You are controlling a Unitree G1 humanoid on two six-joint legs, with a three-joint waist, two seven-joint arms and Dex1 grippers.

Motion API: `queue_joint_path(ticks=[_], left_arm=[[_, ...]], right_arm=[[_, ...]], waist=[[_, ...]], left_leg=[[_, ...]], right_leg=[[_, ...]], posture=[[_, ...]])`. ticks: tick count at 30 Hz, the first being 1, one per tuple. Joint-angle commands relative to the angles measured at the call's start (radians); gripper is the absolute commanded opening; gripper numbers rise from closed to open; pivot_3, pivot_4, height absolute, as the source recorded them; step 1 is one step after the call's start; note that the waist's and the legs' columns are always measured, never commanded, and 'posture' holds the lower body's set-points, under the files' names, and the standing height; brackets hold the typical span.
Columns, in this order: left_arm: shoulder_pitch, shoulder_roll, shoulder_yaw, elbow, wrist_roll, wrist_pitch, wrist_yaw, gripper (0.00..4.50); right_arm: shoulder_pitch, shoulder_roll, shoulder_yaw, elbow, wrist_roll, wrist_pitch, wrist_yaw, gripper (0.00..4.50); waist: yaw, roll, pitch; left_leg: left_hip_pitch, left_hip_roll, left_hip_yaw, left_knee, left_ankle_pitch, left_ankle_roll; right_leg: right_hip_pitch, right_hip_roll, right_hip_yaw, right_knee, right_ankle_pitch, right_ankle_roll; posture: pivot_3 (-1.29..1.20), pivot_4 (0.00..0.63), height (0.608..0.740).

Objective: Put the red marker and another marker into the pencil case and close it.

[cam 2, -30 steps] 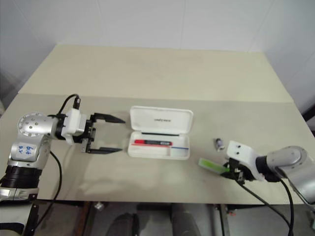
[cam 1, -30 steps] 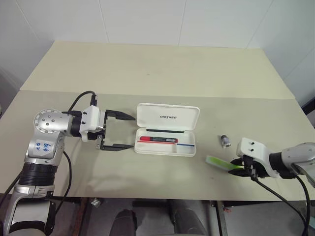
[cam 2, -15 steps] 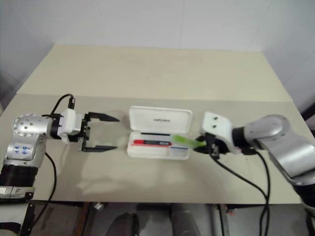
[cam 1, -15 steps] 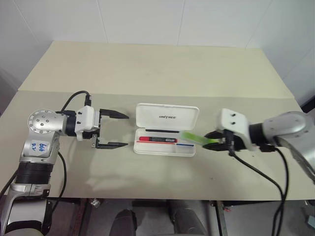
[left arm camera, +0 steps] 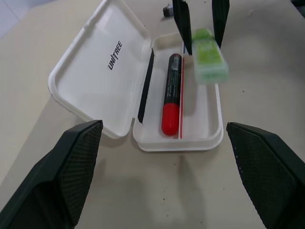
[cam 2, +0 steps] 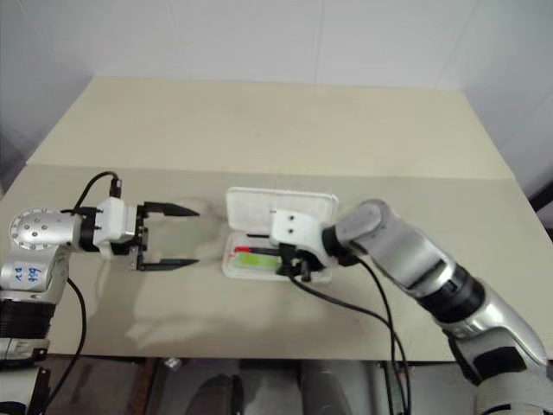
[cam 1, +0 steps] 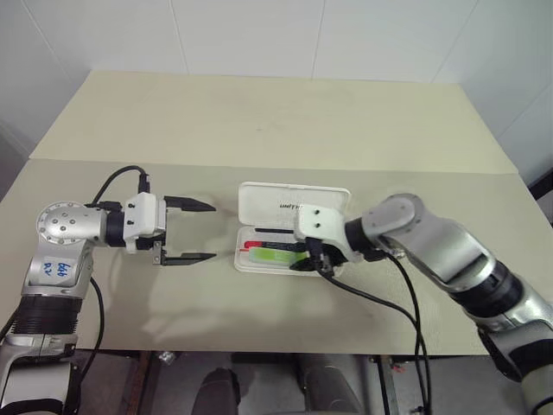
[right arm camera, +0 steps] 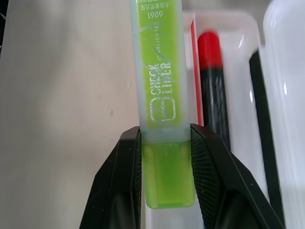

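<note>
The white rectangular hinged plastic pencil case (cam 1: 294, 226) with rounded corners lies open near the middle of the beige tabletop (cam 1: 259, 121), lid folded back flat away from the robot, "UNITREE" lettering visible on the inner lid face. Inside the tray, the slim red marker (left arm camera: 171, 94) with red cap and dark printed barrel lies lengthwise beside the red stripe (cap end toward the left end effector in the left wrist view). A thin black strip runs along the hinge side of the tray. The right end effector (right arm camera: 164, 143) reaches over the tray from the right side of the case, its two black fingers (right arm camera: 125, 176) pinching the flat bright light-green highlighter stick (right arm camera: 159, 76) near one end; the pads press on both flat edges of the stick. The highlighter points along the tray, roughly parallel to the red marker and just beside it on the side away from the hinge; in the left wrist view its free end sits over the tray, tilted a little, and whether it touches the tray floor cannot be told. The left end effector (cam 1: 186, 231) hovers over the tabletop just to the left of the case, fingers spread wide and holding nothing, pointing toward the case's short end and apart from it. A small dark object (left arm camera: 167, 9) rests on the tabletop beyond the case.
</note>
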Motion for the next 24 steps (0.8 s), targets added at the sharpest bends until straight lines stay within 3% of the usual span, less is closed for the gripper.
queue_joint_path(ticks=[1, 24], left_arm=[[0.013, 0.018, 0.034, -0.054, -0.012, 0.002, 0.026, 4.5], [0.083, 0.037, 0.069, -0.131, -0.023, 0.04, 0.075, 4.5]], right_arm=[[-0.028, 0.027, 0.007, 0.014, -0.019, 0.009, -0.004, 1.08], [-0.04, 0.103, 0.058, 0.106, -0.088, -0.002, 0.018, 1.08]], waist=[[-0.002, 0.0, 0.0], [-0.034, 0.0, 0.0]], left_leg=[[0.0, 0.0, 0.0, 0.0, 0.0, 0.0], [0.0, 0.0, -0.003, 0.0, 0.0, 0.0]], right_leg=[[0.0, 0.0, 0.0, 0.0, 0.0, 0.0], [0.0, 0.0, -0.002, 0.003, 0.0, 0.0]], posture=[[0.0, 0.15, 0.74], [0.0, 0.15, 0.74]])
